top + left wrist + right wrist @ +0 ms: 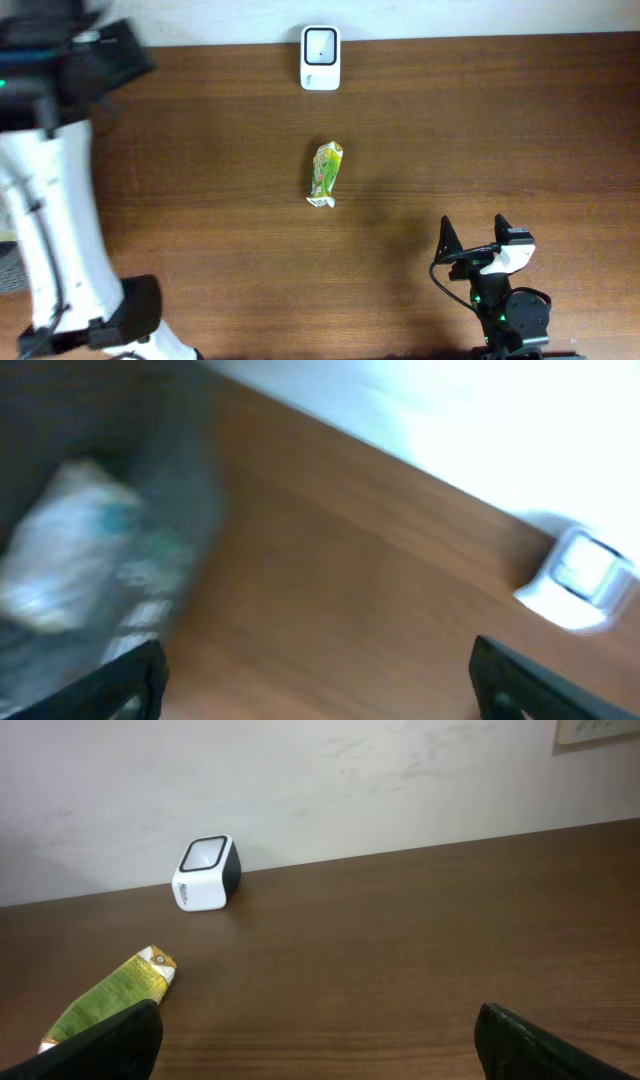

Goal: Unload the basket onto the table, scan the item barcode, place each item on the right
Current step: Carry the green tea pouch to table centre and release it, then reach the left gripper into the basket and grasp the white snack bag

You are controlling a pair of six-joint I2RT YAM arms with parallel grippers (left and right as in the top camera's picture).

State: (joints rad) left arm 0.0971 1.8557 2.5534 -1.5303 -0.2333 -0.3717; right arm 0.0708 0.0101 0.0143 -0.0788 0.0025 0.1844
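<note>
**Progress.** The green packet [325,174] is being observed lying flat at the middle of the counter [500,130], short of the white scanner [320,58], which is standing at the far edge. The two are being kept apart by bare wood. The packet is not being held or touched by either arm. The right pincer [472,240] is being held wide and empty near the front edge, well apart from the packet. The left pincer [315,660] is likewise being shown wide, with nothing between its tips, over the far left corner of the counter. Nothing is being presented to the scanner window. The scan of this packet is therefore being judged as not under way: grasping, lifting and turning the barcode to the window are being counted as outstanding.

**Limits of view.** No barcode is being made out on the packet in any view, so the face carrying it cannot be told. The left wrist view is being badly smeared by blur. A pale object [70,545] is being seen at its left side against a dark grey surround, and neither its identity nor what is holding it can be established. In the right wrist view the near end of the packet is being cut off behind the pincer's own finger.
</note>
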